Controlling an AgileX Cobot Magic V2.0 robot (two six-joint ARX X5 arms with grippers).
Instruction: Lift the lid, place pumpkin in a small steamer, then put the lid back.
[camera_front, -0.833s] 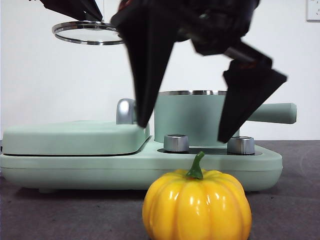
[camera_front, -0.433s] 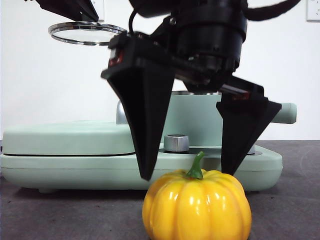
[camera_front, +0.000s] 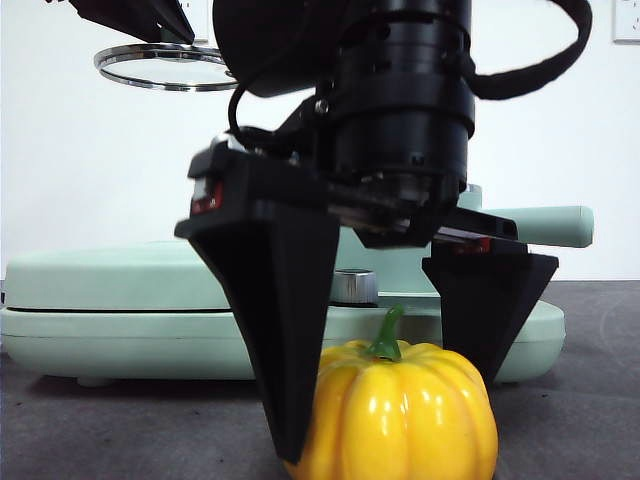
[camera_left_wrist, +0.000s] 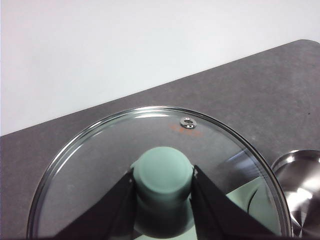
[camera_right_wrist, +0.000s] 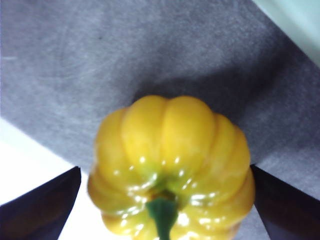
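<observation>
The yellow-orange pumpkin (camera_front: 400, 415) (camera_right_wrist: 170, 150) sits on the dark table at the front, green stem up. My right gripper (camera_front: 385, 412) (camera_right_wrist: 165, 167) has come down over it and is open, with one black jaw on each side of the pumpkin. High at the back left hangs the glass lid (camera_front: 160, 66) (camera_left_wrist: 95, 170), level in the air. My left gripper (camera_left_wrist: 163, 176) is shut on its mint-green knob (camera_left_wrist: 162, 172). The right arm hides most of the small steamer; its side handle (camera_front: 545, 225) and part of its steel inside (camera_left_wrist: 300, 185) show.
The mint-green cooker base (camera_front: 120, 335) spans the table behind the pumpkin. Its flat griddle cover (camera_front: 140, 272) is on the left, with a steel dial (camera_front: 352, 287) in front of the pot. White wall behind.
My right gripper has come down from above the pumpkin to straddle it, jaws open. The held lid has drifted slightly left.
</observation>
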